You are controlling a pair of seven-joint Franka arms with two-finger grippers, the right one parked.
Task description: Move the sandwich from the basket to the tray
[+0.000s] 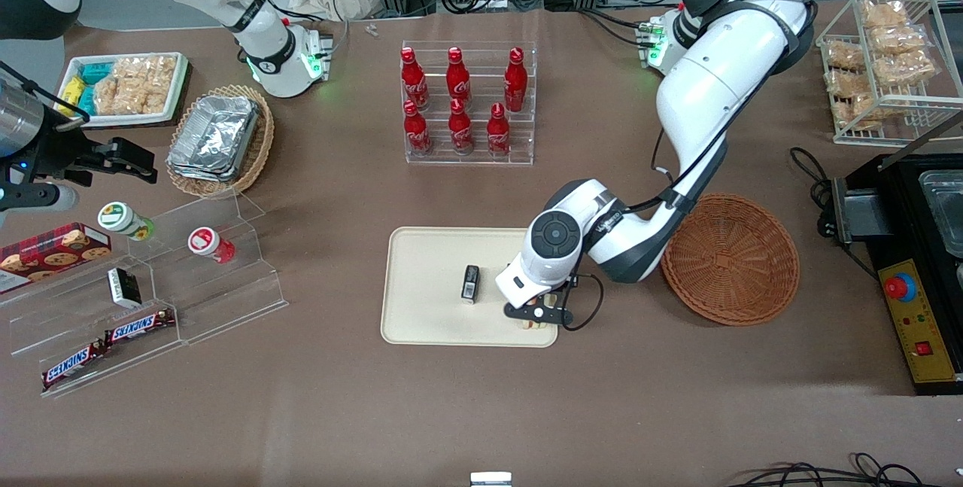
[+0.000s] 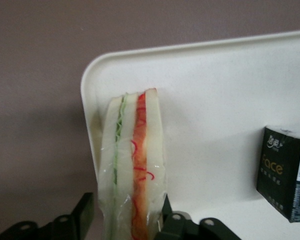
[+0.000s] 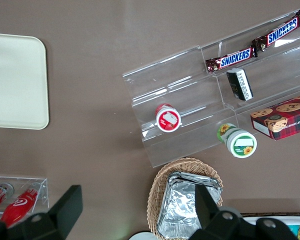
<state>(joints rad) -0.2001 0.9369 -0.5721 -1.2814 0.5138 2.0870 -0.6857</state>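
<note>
Gripper sits low over the tray at its corner nearest the front camera, on the working arm's end. Fingers opening around the sandwich, releasing both bread faces. Front view hides most of the sandwich under the wrist; the wrist view shows it on edge, green and orange-red filling layers facing the camera, wrapped, over the tray corner. Cannot tell whether it touches the tray surface. Small black box stands mid-tray, near the gripper, apart. Reddish wicker basket lies beside the tray, toward the working arm's end.
</note>
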